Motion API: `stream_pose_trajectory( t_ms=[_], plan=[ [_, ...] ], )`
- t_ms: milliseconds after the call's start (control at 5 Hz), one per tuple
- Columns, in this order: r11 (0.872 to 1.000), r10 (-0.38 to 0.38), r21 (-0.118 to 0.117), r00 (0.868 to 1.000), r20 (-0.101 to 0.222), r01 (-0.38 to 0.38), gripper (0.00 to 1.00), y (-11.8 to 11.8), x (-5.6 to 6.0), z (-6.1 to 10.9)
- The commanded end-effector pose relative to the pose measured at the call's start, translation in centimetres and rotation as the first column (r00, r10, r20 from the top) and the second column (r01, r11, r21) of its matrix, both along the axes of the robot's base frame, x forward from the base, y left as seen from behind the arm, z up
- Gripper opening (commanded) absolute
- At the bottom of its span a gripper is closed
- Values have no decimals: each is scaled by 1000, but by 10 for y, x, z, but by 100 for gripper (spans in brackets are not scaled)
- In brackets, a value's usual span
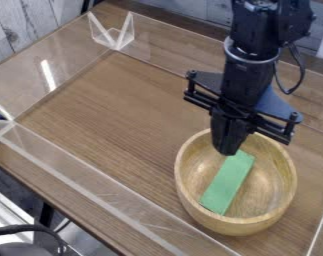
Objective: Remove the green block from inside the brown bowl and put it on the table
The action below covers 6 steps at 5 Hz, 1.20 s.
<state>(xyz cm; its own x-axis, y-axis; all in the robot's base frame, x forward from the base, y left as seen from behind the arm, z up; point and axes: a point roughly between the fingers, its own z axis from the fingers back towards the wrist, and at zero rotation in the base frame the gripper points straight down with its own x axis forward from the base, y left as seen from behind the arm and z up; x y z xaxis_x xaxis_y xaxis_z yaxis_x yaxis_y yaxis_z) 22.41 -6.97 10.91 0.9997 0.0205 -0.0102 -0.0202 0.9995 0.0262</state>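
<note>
Pincer [232,149] tips hang straight down inside the brown bowl [191,198], at about twelve o'clock from the bowl's centre, and they look pressed fully together. They meet the upper end of the green block [227,189], though from this angle it is hard to say whether they pinch that end or only rest on it. That block lies slanted against the bowl's inner slope, its long side running from one o'clock down to seven o'clock, with its lower end near the bottom of the bowl. Black arm [253,60] above the pincer stands upright. Bowl and block sit at about four o'clock on the table [110,110], close to the clear wall [70,168] along the near edge.
</note>
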Motion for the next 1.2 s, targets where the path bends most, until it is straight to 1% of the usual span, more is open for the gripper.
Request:
stream_pose_trajectory(
  t_ms=[0, 400, 1000],
  plan=[
    [1000, 6, -18, 998, 55, -5, 0, -1, 8, 13],
    [1000, 7, -19, 998, 54, -6, 0, -2, 9, 13],
    [1000, 6, -24, 998, 58, -4, 0, -2, 9, 17]
  ],
)
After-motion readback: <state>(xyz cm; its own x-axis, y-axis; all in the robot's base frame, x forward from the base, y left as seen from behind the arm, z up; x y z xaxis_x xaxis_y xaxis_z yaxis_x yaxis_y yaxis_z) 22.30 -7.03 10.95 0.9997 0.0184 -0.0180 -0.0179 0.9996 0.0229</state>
